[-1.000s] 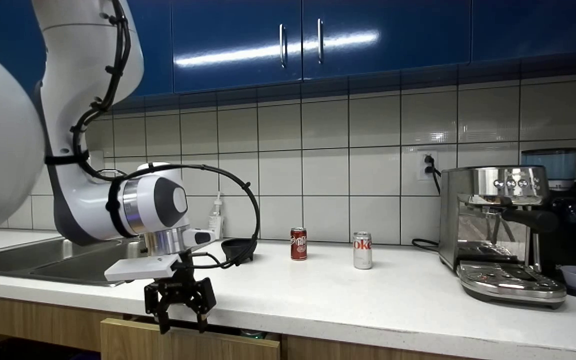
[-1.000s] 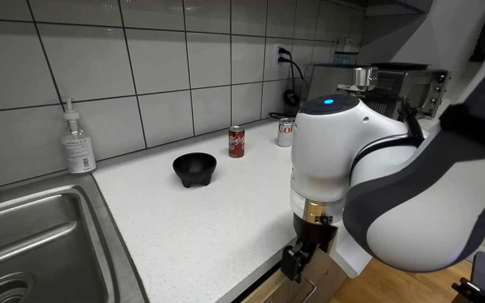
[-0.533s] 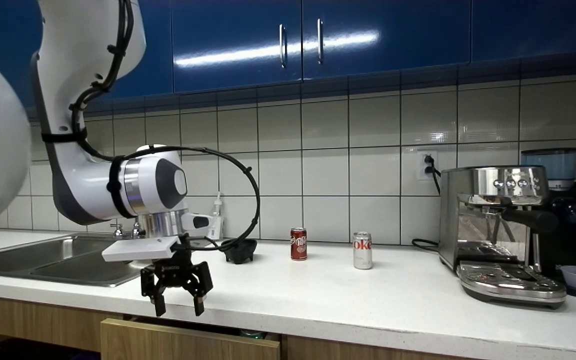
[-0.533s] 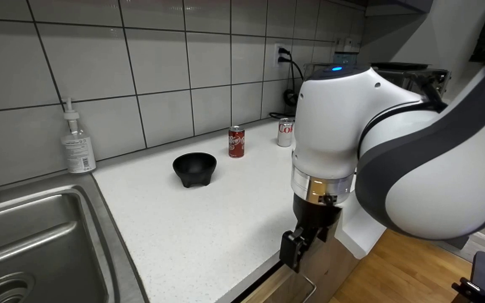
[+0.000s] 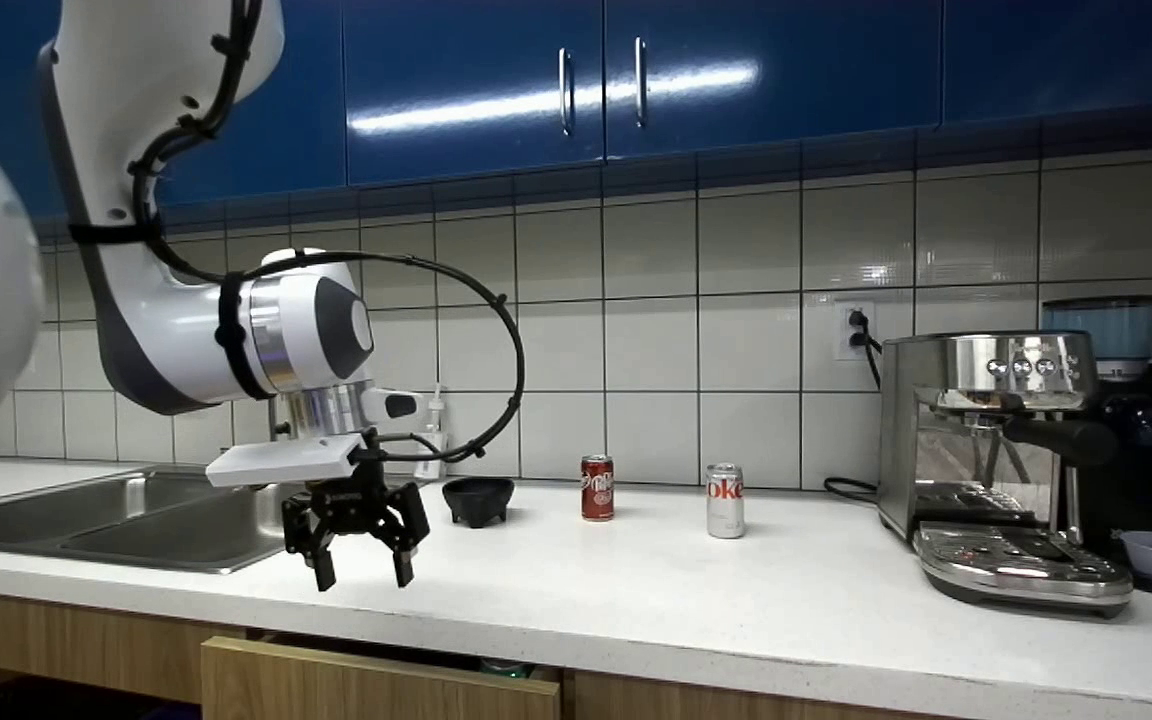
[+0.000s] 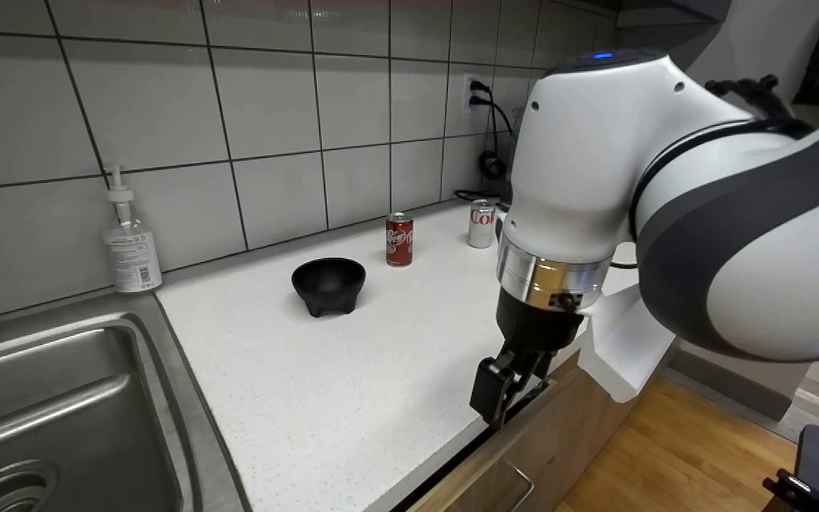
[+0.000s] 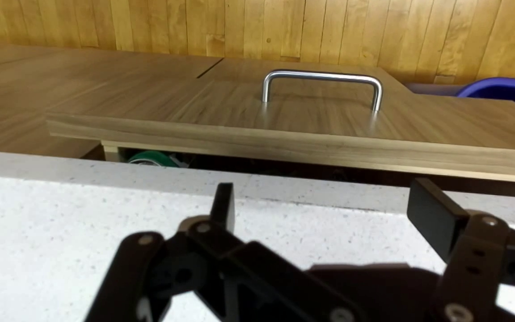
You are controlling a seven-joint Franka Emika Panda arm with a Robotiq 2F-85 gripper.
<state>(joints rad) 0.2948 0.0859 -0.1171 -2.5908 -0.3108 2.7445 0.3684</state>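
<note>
My black gripper (image 5: 364,578) hangs open with nothing between its fingers, above the front edge of the white countertop (image 5: 636,590). Below it, a wooden drawer (image 5: 376,685) stands partly pulled out in both exterior views. From the wrist view, the fingers (image 7: 432,219) are spread wide over the counter's edge. Beyond them lie the drawer's top edge (image 7: 293,141) and its metal handle (image 7: 322,76). Something green (image 7: 150,157) shows in the narrow drawer gap; most of the inside is hidden. The gripper touches nothing that I can see.
A black bowl (image 6: 329,284), a red can (image 6: 399,240) and a white Coke can (image 5: 725,500) stand upright on the counter. A soap bottle (image 6: 132,245) is beside the sink (image 6: 132,398). An espresso machine (image 5: 986,460) stands farther along; blue cabinets (image 5: 476,90) hang above.
The arm and open gripper have risen from low at the drawer's top edge to above the counter's level. The drawer, cans and bowl stay where they were.
</note>
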